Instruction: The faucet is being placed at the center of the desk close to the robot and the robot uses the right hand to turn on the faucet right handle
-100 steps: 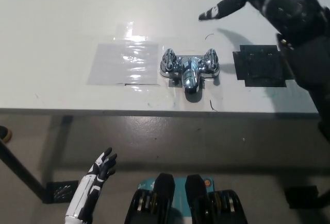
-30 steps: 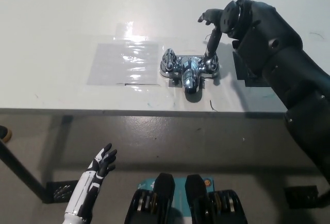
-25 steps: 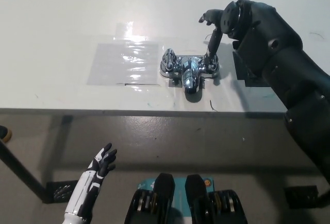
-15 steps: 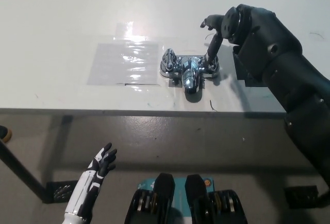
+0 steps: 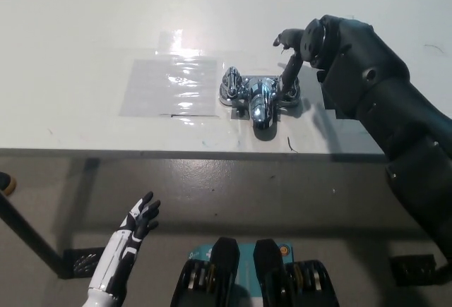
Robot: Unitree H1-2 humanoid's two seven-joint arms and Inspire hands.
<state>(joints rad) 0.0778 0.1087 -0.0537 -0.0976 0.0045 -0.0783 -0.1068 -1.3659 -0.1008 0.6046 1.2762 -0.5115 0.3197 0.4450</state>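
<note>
Moved down: right robot hand (image 5: 311, 39), fingers apart, one on right handle (image 5: 293, 96). One faucet (image 5: 258, 94), two handles, spout (image 5: 260, 111) toward frame bottom, base left-right. Left robot hand (image 5: 141, 219) spread, lower left.

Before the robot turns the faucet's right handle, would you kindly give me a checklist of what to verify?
1. Faucet sits centrally, near the front edge of the desk: ok.
2. Right robot hand reaches down onto the right handle, not the left handle: ok.
3. Firm hold on the right handle: cannot tell, the contact is hidden.
4. Left robot hand rests open below the desk edge, away from the faucet: ok.
5. Clear sheet lies flat to the faucet's left, out of the way: ok.
</note>
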